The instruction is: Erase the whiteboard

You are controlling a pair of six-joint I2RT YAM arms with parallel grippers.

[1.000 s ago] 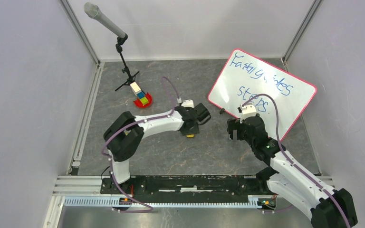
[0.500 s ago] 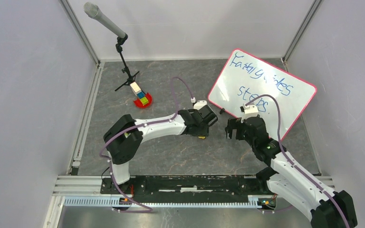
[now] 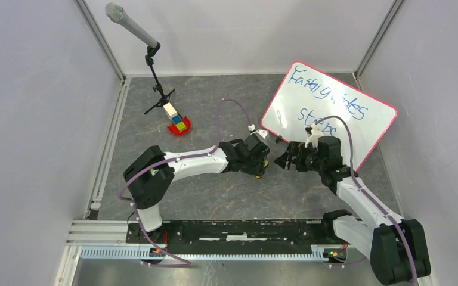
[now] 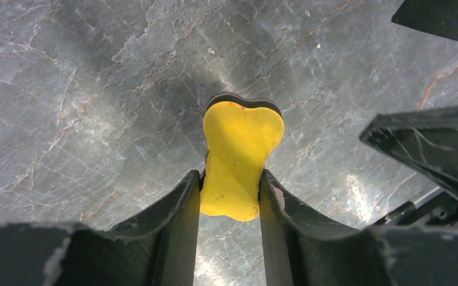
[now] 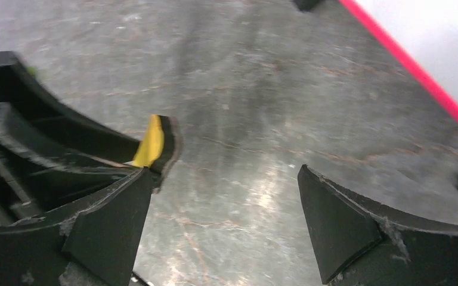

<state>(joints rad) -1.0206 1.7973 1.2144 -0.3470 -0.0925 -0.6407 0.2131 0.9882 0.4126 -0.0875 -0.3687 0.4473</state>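
Over the last second our left hand (image 4: 229, 179) has swung rightward, and the right hand (image 5: 223, 179) has turned to face it. The left hand pinches a yellow eraser (image 4: 238, 149) at its waist; the right hand is spread wide. The whiteboard (image 3: 346, 128) lies at the table's (image 3: 214, 190) far right, its writing intact. We judge this a handover: next, the right hand must close on the eraser's free end.
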